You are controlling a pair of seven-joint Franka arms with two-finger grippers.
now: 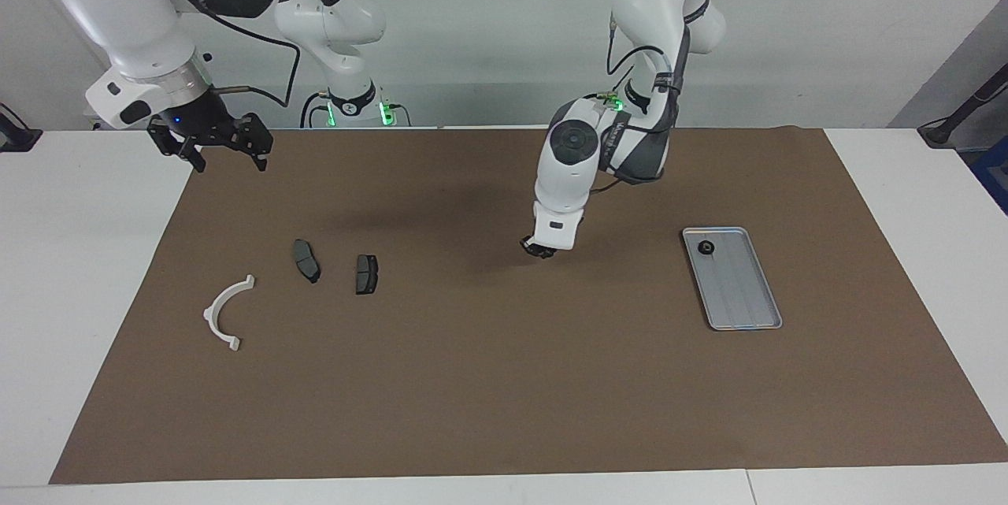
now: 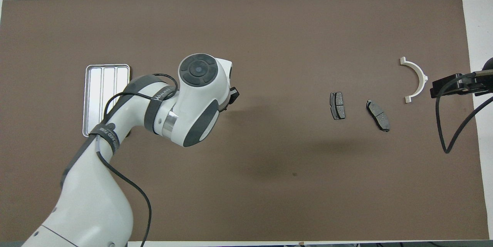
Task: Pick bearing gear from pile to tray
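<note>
The left gripper [image 1: 539,250], fingers clenched, is hovering over the matte brown mat [image 1: 504,379] beside the ribbed silver tray [image 1: 744,300]; the right gripper [image 1: 228,161], fingers released, is waiting.

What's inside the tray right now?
One small black round part lies in the tray, at its end nearer the robots. In the overhead view the left arm covers that end.

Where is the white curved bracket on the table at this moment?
The white curved bracket lies on the brown mat at the right arm's end of the table, beside the two dark plates and slightly farther from the robots than them.
</note>
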